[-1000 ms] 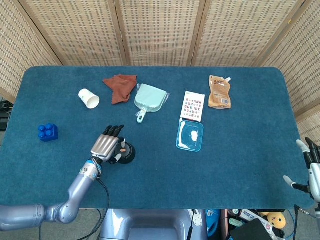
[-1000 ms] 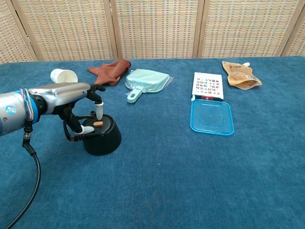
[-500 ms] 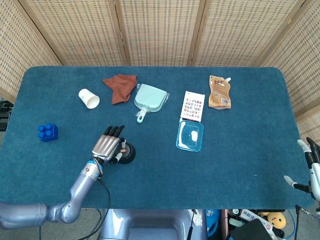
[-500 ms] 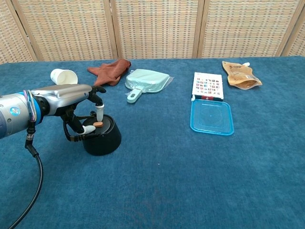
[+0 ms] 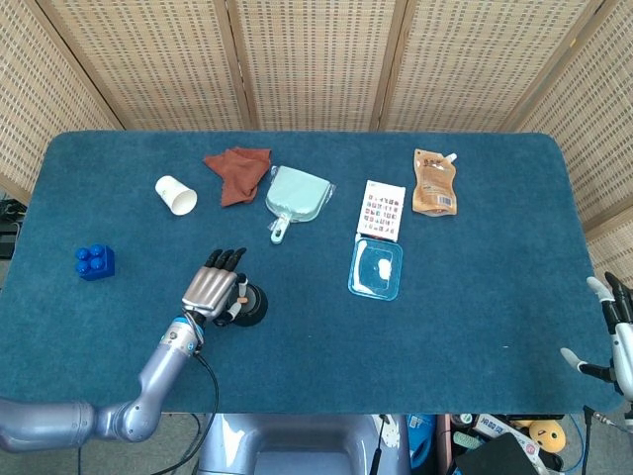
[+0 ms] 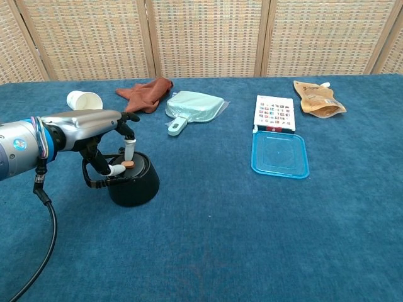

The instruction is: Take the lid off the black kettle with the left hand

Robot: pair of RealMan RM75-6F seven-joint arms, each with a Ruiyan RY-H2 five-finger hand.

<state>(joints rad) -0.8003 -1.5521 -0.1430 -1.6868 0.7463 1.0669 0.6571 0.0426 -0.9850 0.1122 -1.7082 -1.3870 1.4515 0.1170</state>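
1. The left hand arches over the black kettle, its palm facing down. Two fingertips reach the small orange knob on the lid, one from above and one from the side. They appear to pinch it, though how firm the pinch is cannot be made out.
2. The step in hand, as I judge it, is securing the grasp. The lid sits flush on the kettle, so the lift has not begun.
3. The next move calls for a firm pinch on the knob and a straight pull upward, so the kettle does not tip or drag.
4. The kettle stands upright directly under the hand, squat and dark, widening toward its base. A thin looped handle sticks out on the side toward the forearm.
5. The right hand hangs well away at the right table edge, fingers apart and holding nothing.
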